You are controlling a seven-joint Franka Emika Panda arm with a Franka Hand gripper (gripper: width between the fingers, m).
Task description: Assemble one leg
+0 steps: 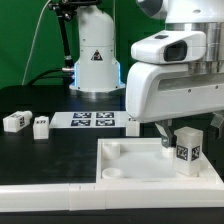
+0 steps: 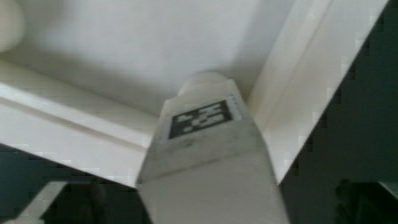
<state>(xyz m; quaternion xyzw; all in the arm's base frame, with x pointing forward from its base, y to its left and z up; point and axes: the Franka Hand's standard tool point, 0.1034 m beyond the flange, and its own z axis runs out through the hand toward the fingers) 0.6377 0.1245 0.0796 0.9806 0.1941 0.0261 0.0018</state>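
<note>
My gripper [image 1: 180,132] is open around a white leg [image 1: 185,148] with a black-and-white tag, which is upright over the near corner of the white tabletop [image 1: 120,170] at the exterior view's right. In the wrist view the leg [image 2: 205,140] runs out from between my jaws [image 2: 210,208]. Its far end points into the tabletop's inner corner [image 2: 125,60], beside the raised rim. I cannot tell whether the tip touches the tabletop. The corner socket is hidden behind the leg.
Two more legs [image 1: 15,121] [image 1: 41,126] lie on the black table at the exterior view's left. The marker board [image 1: 90,120] lies behind the tabletop. The robot base [image 1: 95,60] stands at the back.
</note>
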